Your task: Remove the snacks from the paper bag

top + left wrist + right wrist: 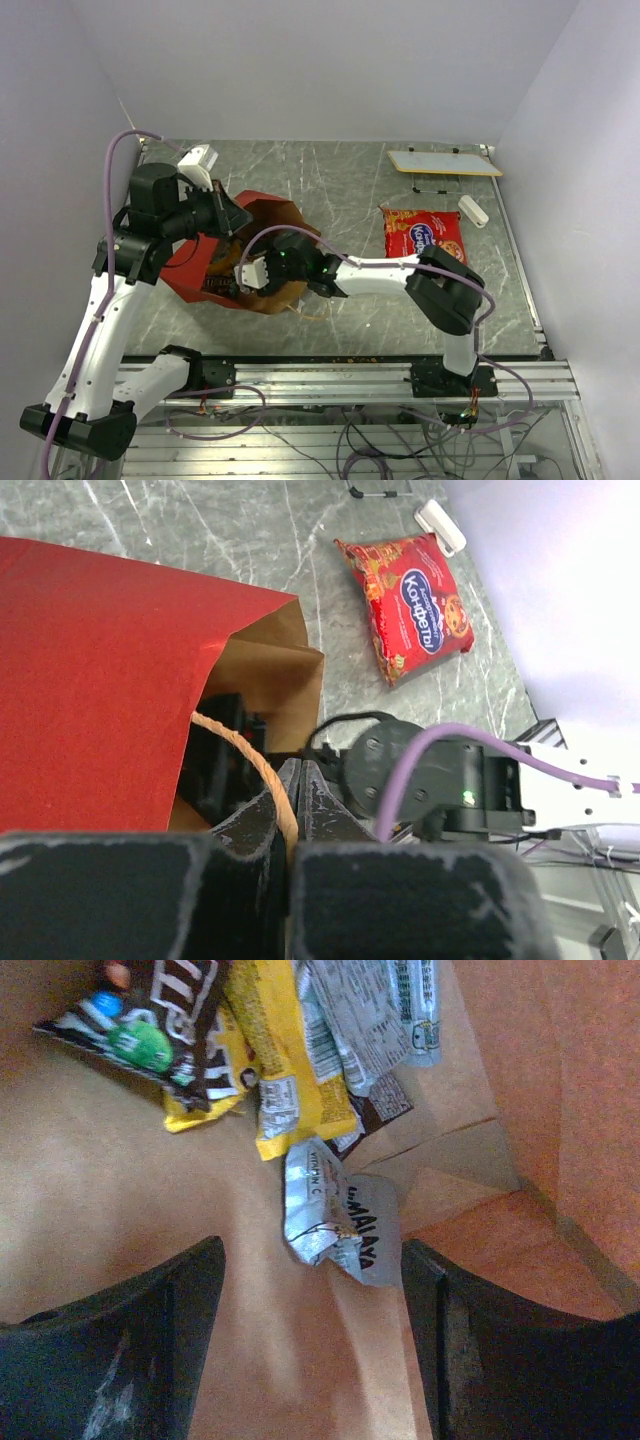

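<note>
The left gripper [300, 785] is clamped on the tan handle [232, 736] of the paper bag [100, 680], at centre-left of the top view. The right gripper [312, 1255] is inside the bag with its jaws spread wide. A silvery wrapper [325, 1210] sits just ahead between them, and a yellow packet [285, 1070] lies at upper centre. A red packet [423, 235] lies on the table [350, 190], right of centre. Closing here could pinch the bag's kraft floor along with the thin wrapper, or let the slick foil slip out. A hard pull could tear the handle.

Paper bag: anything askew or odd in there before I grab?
The red paper bag lies tipped on its side, left gripper shut on its tan loop handle. One crumpled silvery wrapper lies apart from the packet pile, ahead of the open right gripper.
</note>
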Controlling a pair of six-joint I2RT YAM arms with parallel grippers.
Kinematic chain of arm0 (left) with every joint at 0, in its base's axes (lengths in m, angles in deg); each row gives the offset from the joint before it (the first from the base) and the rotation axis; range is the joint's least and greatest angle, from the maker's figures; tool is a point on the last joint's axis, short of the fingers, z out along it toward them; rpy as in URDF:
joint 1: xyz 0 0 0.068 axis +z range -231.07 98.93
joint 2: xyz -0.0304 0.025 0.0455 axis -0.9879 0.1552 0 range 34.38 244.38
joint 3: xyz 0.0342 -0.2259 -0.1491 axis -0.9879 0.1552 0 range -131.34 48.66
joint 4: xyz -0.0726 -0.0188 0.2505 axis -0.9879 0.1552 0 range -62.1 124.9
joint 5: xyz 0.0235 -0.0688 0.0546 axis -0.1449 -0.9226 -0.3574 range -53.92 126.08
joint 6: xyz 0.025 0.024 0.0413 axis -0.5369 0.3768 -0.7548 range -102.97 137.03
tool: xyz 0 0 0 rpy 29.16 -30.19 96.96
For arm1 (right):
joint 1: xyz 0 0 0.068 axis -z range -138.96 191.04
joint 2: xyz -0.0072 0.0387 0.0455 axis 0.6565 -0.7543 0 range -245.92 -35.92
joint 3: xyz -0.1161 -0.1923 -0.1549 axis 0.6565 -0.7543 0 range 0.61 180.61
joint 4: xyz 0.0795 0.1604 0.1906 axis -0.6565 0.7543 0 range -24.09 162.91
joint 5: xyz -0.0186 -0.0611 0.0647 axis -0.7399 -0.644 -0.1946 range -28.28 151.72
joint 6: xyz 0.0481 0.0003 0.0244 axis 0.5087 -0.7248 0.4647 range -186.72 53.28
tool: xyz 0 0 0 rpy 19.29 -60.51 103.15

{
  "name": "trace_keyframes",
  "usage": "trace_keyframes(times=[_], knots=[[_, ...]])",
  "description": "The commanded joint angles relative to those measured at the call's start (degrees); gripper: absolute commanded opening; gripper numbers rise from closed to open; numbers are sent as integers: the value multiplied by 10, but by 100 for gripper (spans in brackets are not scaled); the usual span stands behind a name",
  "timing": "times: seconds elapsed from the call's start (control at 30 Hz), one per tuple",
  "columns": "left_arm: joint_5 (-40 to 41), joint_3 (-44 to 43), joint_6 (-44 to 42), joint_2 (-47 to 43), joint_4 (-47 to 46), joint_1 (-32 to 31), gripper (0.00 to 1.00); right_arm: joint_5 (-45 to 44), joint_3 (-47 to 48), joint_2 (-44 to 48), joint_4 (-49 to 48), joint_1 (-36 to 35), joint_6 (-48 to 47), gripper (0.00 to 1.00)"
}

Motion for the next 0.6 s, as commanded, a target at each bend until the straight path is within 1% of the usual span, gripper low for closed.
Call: trace_keyframes(times=[0.0,0.17,0.23,0.33,0.37,0.53,0.57], knots=[[0,-22,-38,8,-16,-24,7,-22,52,-56,-12,13,-21,72],[-1,-20,-39,18,-26,-40,7,-24,94,-107,-9,33,-5,75],[1,-17,-41,20,-30,-45,7,-35,97,-123,-34,38,0,76],[9,-17,-48,27,-28,-56,7,-75,107,-155,-78,40,6,76],[14,-18,-51,28,-26,-59,7,-82,116,-163,-80,42,10,76],[26,-21,-55,33,-19,-64,7,-69,144,-197,-87,49,24,72],[30,-20,-53,34,-19,-65,7,-72,151,-205,-90,50,25,67]])
